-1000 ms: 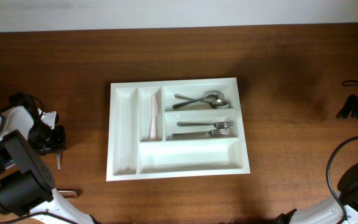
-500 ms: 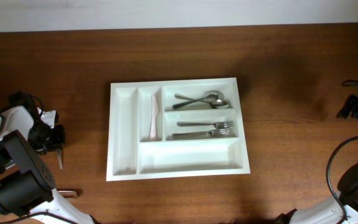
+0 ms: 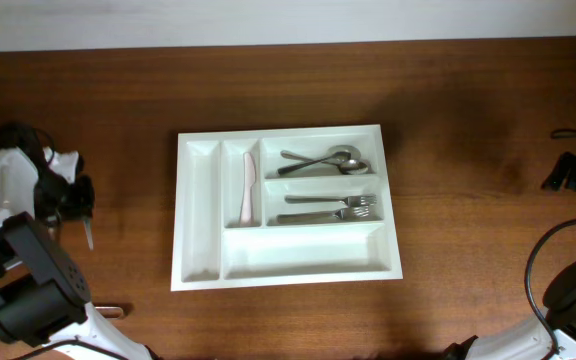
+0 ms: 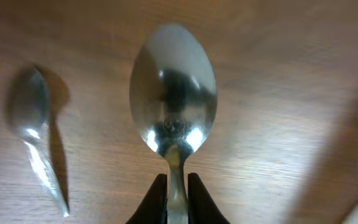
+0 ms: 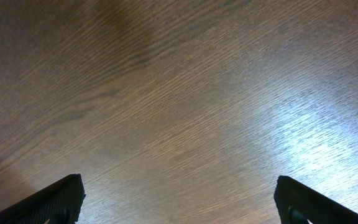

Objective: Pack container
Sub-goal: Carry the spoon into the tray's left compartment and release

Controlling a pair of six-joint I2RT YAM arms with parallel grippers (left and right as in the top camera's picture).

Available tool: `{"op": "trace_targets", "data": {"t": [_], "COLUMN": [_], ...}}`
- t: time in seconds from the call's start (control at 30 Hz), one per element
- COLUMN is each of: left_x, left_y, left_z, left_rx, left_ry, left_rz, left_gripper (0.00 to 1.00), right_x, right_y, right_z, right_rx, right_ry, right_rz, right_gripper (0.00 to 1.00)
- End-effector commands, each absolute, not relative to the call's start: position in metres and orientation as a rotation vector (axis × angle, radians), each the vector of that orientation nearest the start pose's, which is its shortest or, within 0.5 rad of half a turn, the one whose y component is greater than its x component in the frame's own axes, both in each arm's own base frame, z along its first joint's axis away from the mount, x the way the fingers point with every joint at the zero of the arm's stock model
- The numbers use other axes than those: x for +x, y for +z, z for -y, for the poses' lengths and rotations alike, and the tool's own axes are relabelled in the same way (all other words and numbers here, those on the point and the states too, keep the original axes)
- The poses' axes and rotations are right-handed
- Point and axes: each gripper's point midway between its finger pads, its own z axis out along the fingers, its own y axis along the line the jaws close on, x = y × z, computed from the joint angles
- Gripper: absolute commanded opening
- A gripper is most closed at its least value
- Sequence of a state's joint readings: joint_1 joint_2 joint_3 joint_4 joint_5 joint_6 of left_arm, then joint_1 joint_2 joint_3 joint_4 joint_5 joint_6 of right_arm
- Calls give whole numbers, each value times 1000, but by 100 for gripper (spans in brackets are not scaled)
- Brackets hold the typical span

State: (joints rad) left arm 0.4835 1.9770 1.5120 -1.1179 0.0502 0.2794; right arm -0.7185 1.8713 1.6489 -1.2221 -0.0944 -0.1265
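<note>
Surface: dark brown wood-grain table [image 3: 468, 150], with a pale wall strip along the far edge in the overhead view.

White rectangular plastic cutlery tray [image 3: 198, 220] sits mid-table, divided into five compartments: two narrow upright ones on its left, two short ones stacked at upper right, and one long one along the near side.

Left gripper [image 4: 177, 186] is at the table's left edge, well apart from the tray. Its jaws are nearly closed and pinch the neck of a silver metal tablespoon [image 4: 173, 93]. In the wrist view the bowl points away from the fingers, over bare wood. In the overhead view only the spoon's tip shows below the gripper.

Right gripper [image 5: 179, 205] is at the far right edge, well apart from the tray. Its jaws are spread wide, each fingertip in a lower corner of the wrist view, with only bare wood between them.

Tray contents:
- Two silver spoons [image 3: 328, 160] lie crossed in the upper right compartment.
- Silver forks [image 3: 333, 207] are in the compartment just below; I cannot tell how many.
- Pale plastic knife [image 3: 248, 190] lies lengthwise in the second narrow compartment.
</note>
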Motion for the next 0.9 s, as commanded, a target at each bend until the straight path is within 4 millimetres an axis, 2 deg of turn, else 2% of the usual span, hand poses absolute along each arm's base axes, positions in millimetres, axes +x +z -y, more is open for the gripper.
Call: {"op": "trace_targets", "data": {"t": [0.0, 0.2, 0.37, 0.5, 0.63, 0.8, 0.87], "left_x": [362, 385, 391, 392, 391, 389, 387], "left_y": [82, 112, 116, 116, 116, 116, 116], "left_z": [-140, -90, -33, 1, 24, 42, 48], "left_rx": [-236, -196, -48, 36, 85, 156, 176], "left_ry": [-174, -214, -331, -357, -363, -368, -370], "left_rz": [-3039, -3025, -3038, -3046, -3054, -3059, -3064], "left_gripper": [6, 6, 8, 12, 12, 13, 23], "right_x": [297, 297, 297, 297, 297, 297, 297], "right_y": [125, 125, 125, 125, 125, 125, 125], "right_z": [240, 240, 240, 240, 240, 240, 240], "right_rx": [880, 880, 879, 880, 880, 880, 880], "right_ry": [52, 52, 52, 52, 53, 53, 52], "right_rz": [-2860, -2860, -2860, -2860, -2860, -2860, -2860], "right_gripper": [99, 99, 99, 99, 99, 99, 99]}}
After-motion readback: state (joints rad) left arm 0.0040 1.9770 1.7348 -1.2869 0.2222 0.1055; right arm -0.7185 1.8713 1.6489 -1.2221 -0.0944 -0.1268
